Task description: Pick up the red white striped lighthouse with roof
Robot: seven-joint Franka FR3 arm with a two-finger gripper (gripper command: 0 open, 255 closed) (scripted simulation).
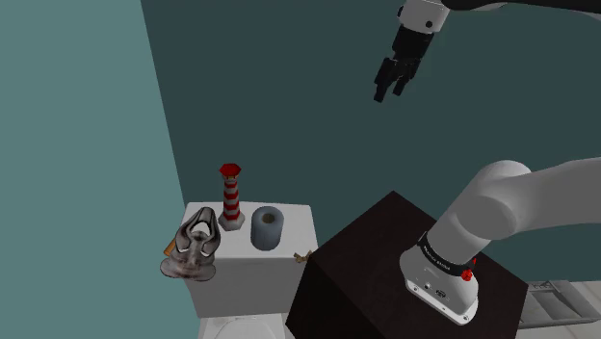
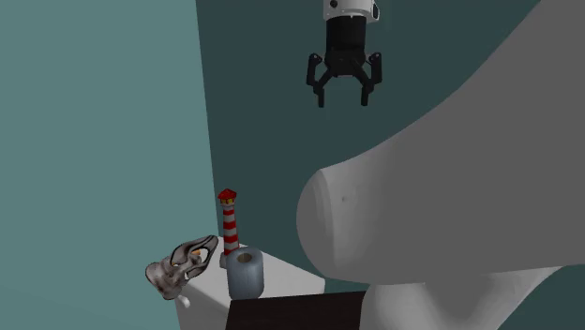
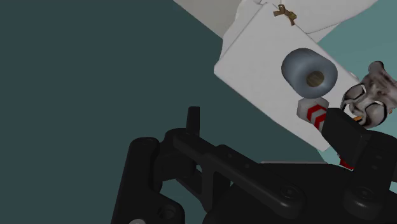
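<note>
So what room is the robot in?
Probably a bathroom: that white box looks like a toilet tank with a flush lever, and a toilet paper roll sits on top beside the striped lighthouse.

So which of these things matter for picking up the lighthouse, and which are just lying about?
Job: red-and-white striped lighthouse; gripper, open, well above it.
Lying about: grey roll; grey figurine; both beside the lighthouse on the white tank.
</note>
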